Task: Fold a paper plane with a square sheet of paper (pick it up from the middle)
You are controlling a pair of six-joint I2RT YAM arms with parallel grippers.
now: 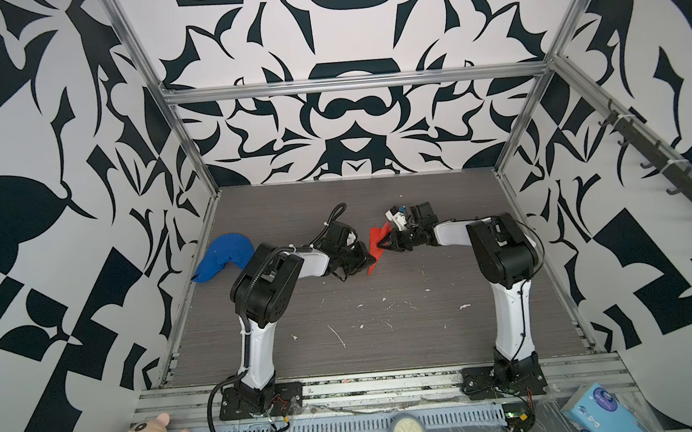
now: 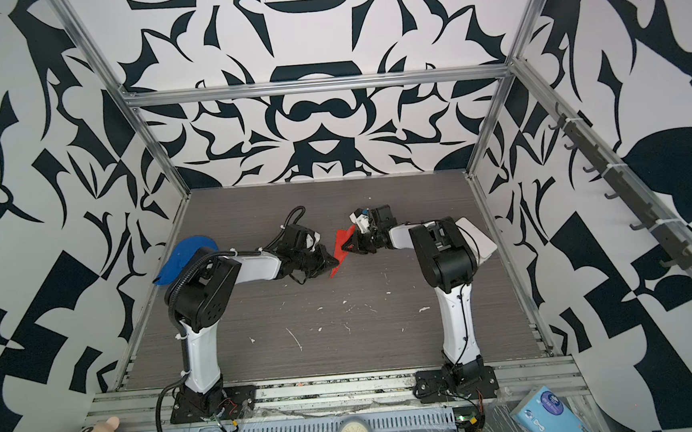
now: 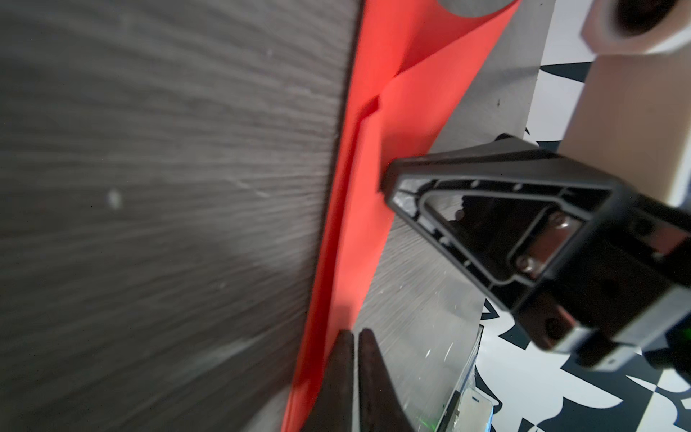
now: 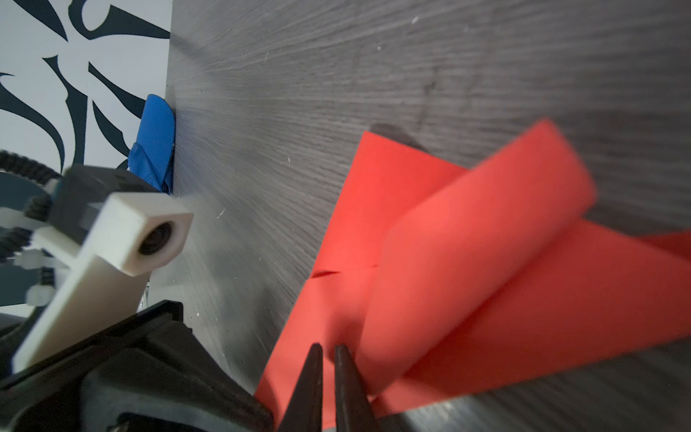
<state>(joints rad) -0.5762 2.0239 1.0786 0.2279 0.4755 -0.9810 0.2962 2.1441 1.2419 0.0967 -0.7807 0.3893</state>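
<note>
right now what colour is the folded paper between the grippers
Bright red paper, plain; clearest in the right wrist view.

**Left arm** [image 1: 257,348] and **right arm** [image 1: 510,322]: white tapered link shells, black rounded joint housings, black bolted base plates [image 1: 503,375]. A black corrugated cable [image 1: 212,414], bound with white zip ties, runs from the left base. Black triangular ribbed fingers [image 3: 486,224] carry silver screws [image 3: 559,220].

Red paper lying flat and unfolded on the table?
No. In the right wrist view the red paper shows creased, overlapping layers, with one flap curling up off the table.
</note>
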